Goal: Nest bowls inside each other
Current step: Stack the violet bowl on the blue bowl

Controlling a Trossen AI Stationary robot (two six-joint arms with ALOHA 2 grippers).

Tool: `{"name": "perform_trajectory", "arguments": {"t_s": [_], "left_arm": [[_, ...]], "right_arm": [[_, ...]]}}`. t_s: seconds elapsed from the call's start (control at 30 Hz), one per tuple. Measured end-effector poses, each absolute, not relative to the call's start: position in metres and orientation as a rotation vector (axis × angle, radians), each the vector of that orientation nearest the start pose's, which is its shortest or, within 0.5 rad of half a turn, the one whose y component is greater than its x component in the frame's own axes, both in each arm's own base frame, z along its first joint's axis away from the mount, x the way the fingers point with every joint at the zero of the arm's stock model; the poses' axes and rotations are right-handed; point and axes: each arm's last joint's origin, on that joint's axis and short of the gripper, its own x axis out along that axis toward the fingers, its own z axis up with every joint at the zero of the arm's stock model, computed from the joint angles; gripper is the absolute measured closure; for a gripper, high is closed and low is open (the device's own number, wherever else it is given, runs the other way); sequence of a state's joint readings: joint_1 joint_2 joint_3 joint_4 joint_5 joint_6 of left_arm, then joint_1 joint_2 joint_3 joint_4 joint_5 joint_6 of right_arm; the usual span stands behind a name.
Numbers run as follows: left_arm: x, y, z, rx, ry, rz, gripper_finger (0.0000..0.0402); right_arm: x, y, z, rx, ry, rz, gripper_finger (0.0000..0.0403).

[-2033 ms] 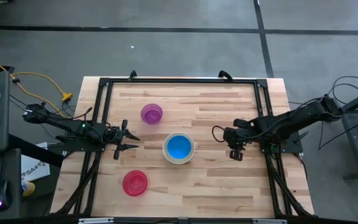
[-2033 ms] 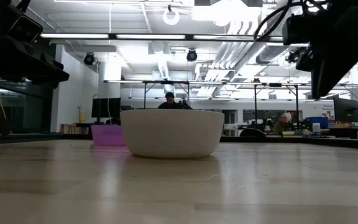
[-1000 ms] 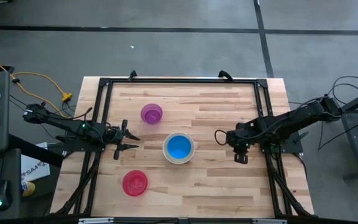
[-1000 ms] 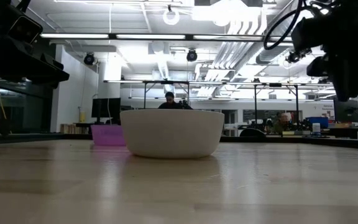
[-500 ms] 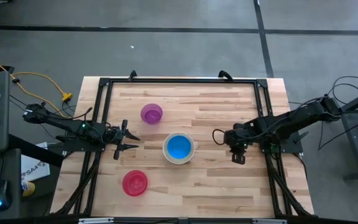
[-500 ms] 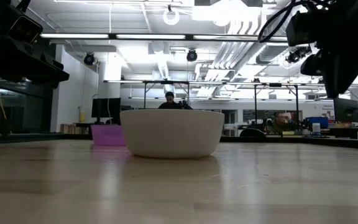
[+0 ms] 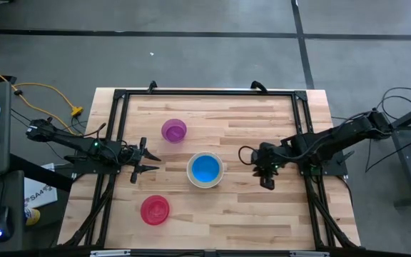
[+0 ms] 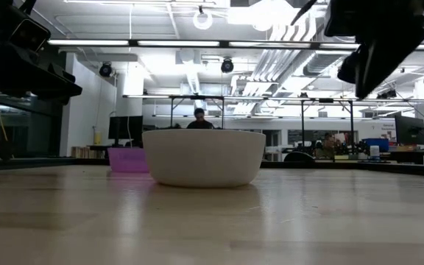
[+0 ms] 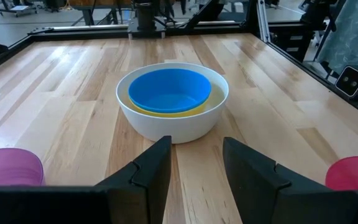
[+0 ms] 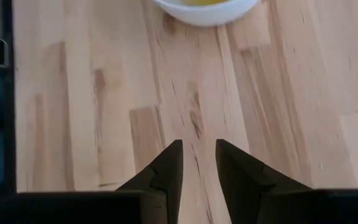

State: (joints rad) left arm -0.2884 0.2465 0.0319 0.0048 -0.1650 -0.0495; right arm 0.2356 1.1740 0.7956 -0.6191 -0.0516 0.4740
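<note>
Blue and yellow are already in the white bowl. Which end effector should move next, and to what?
Probably the right end effector, already moving, toward the white bowl; the purple bowl and the red-pink bowl stand loose on the left side. The right end effector hangs empty beside the white bowl.

1. You have two slim, black, jointed arms; the left arm [image 7: 84, 146] carries a tiny green light.
2. A black cable loops beside the right arm [image 7: 327, 146] at its wrist.
3. Your left gripper [image 9: 191, 171] has two dark, matte, angular fingers with chamfered edges.
4. Your right gripper [image 10: 197, 168] has the same dark fingers, tapering to points.
</note>
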Motion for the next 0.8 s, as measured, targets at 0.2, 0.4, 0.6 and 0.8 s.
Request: {"name": "perform_trajectory", "arguments": {"t_s": [0.2, 0.4, 0.6, 0.8], "left_arm": [[0.107, -0.027, 0.154, -0.002, 0.207, -0.118, 0.0256], [0.107, -0.027, 0.154, -0.002, 0.208, -0.118, 0.0256], [0.107, -0.027, 0.154, -0.002, 0.207, -0.118, 0.0256], [0.107, -0.027, 0.154, -0.002, 0.207, -0.118, 0.0256]], "right_arm": [[0.219, 0.054, 0.235, 0.351, 0.969, 0.042, 0.0314], [0.225, 0.056, 0.24, 0.364, 0.893, 0.063, 0.0314], [0.228, 0.056, 0.243, 0.371, 0.848, 0.077, 0.0314], [0.228, 0.056, 0.243, 0.372, 0.846, 0.077, 0.0314]]}}
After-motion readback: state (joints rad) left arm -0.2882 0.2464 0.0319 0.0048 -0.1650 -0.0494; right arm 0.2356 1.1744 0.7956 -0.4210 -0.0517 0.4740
